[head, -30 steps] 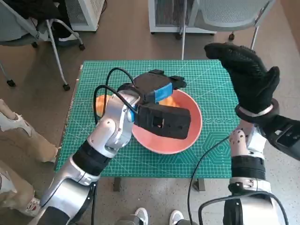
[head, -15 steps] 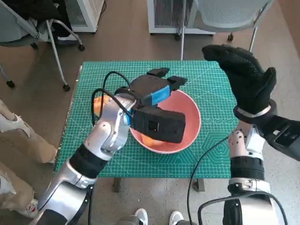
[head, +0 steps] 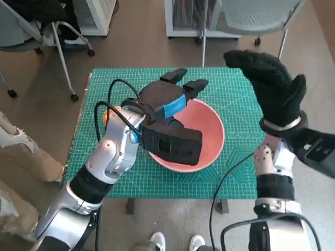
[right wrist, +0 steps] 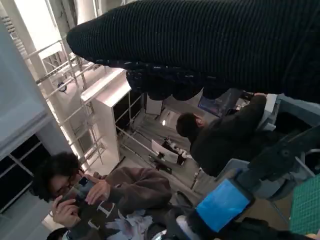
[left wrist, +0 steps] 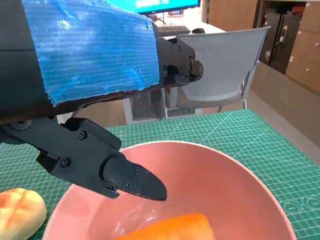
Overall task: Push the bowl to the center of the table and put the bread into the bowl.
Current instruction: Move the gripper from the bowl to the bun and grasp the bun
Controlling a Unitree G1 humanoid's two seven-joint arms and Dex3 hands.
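The left hand (head: 166,98), fingers spread and empty, hovers over the pink bowl (head: 209,137) near table center, where an orange bread piece (left wrist: 167,229) lies; another bread (head: 108,116) sits at its nine o'clock, while the right hand (head: 272,86) is raised open.

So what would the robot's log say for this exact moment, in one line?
left hand: open, above pink bowl | right hand: raised, open, empty | orange piece in bowl | bread on mat beside bowl

A green gridded cutting mat (head: 230,99) covers the table, carrying a pink bowl (head: 212,133) (near centre) and a bread roll (left wrist: 17,212) beside it.
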